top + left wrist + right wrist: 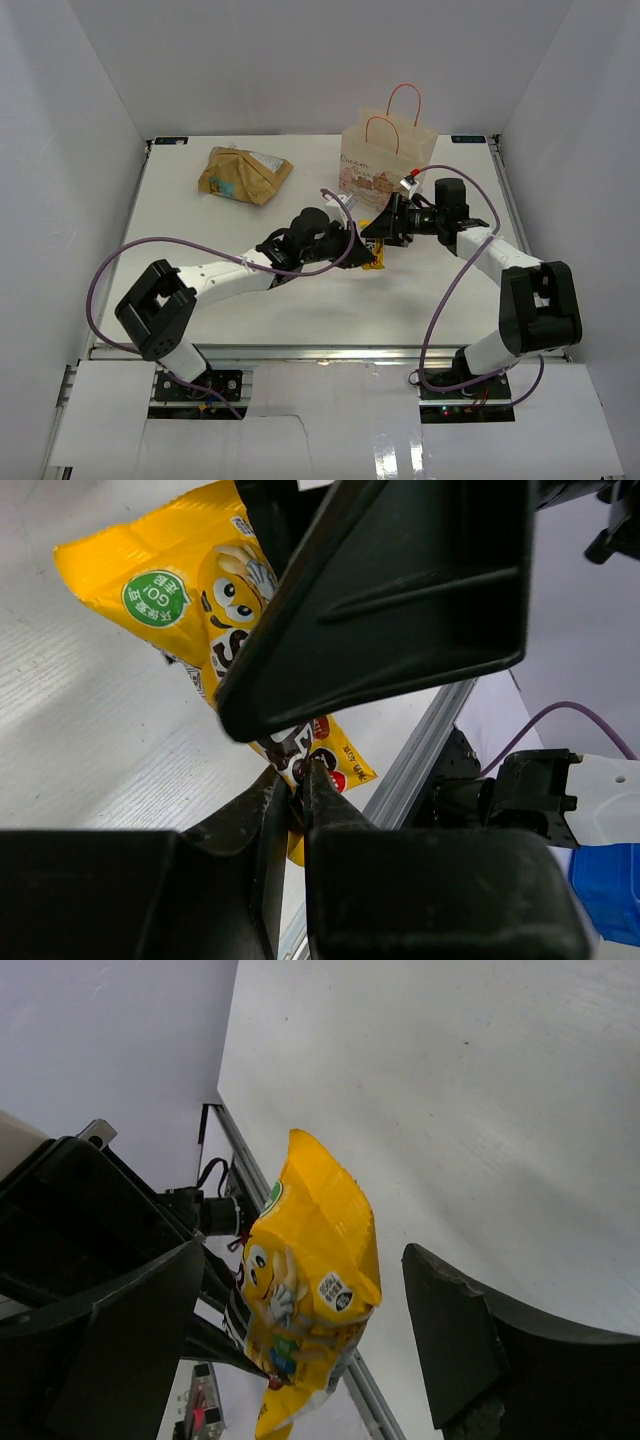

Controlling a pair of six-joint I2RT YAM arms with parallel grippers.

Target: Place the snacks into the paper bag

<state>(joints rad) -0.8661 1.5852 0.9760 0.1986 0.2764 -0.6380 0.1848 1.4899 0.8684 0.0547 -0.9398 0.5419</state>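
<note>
**Candy packet held in front of the paper bag**

The left gripper (300,780) pinches the bottom seam of a yellow candy packet (190,590), held in the air just in front of the paper bag (385,155). The right gripper (300,1295) is spread wide on either side of the packet, not closed on it. The packet looks light, crinkly and slick, so it may fold or slip. A hold across its flat upper body seems safest. A tan-gold snack bag (243,175) lies well left of the paper bag.

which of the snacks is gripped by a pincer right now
The yellow packet, pinched at one end by the left pincer; the big tan-gold bag lies untouched on the table.
</note>
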